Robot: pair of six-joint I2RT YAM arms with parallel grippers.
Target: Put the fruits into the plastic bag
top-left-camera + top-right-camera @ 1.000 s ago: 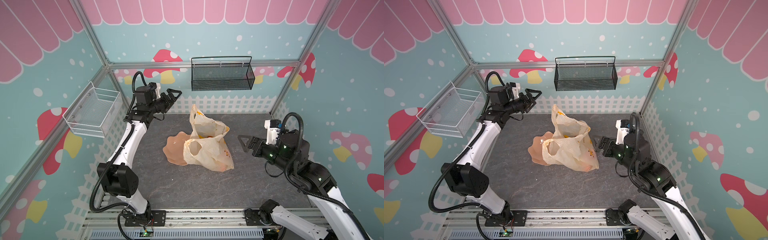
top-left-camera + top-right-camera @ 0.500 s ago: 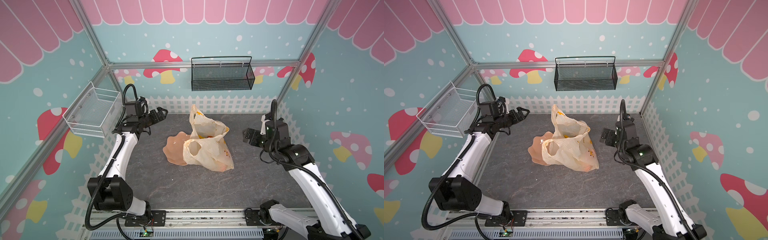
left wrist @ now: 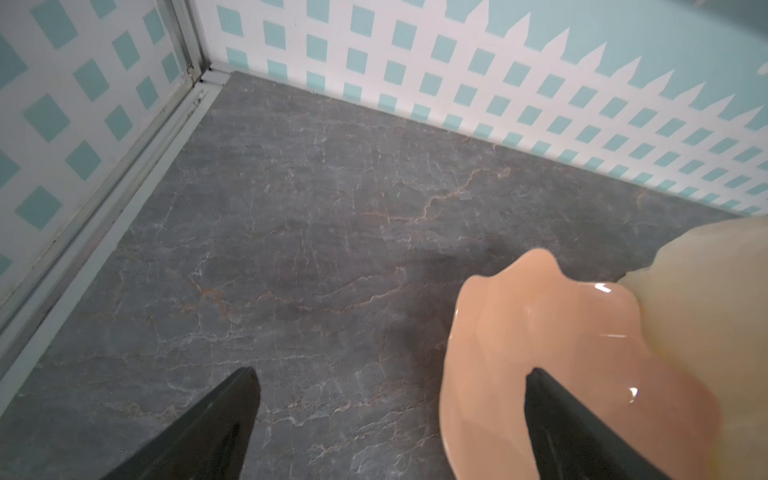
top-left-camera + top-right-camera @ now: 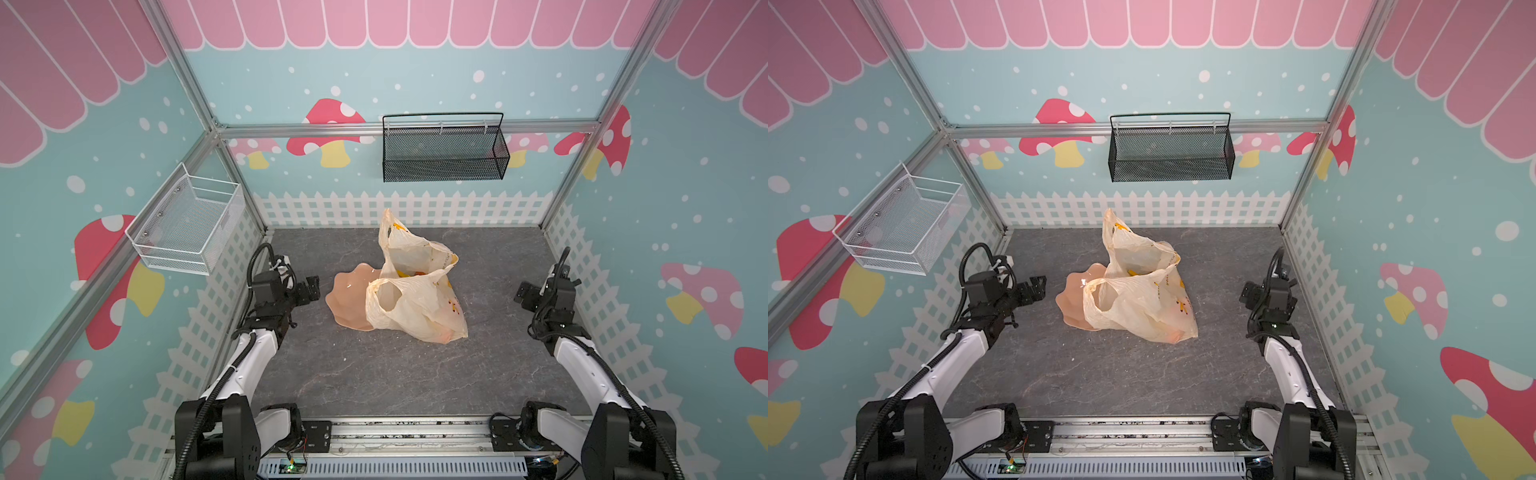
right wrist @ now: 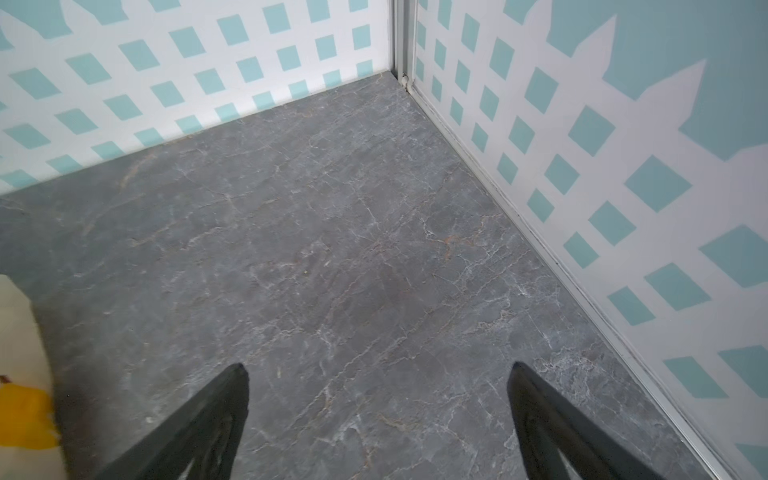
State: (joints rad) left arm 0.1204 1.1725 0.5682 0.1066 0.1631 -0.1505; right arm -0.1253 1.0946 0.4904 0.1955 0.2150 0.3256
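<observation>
- Cream-yellow plastic bag (image 4: pixel 415 303) lies in the middle of the table (image 4: pixel 374 374), slumped over the peach dish (image 4: pixel 347 297); neither has moved in the last second.
- Left gripper (image 4: pixel 309 289), raised by the back wall earlier, now sits low beside the dish, fingers (image 3: pixel 216 415) apart and empty.
- Right gripper (image 4: pixel 524 295) has drawn back from the bag to the table's right edge, fingers (image 5: pixel 199 419) apart and empty.

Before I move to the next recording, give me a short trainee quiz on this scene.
1. True or false: the left jaws and right jaws both stand open, holding nothing.
2. What does the plastic bag partly cover? A) a towel B) the peach-pink dish C) a cutting board
3. Which arm's jaws are nearer the dish?
Key: 1 true; 2 B; 3 left.
</observation>
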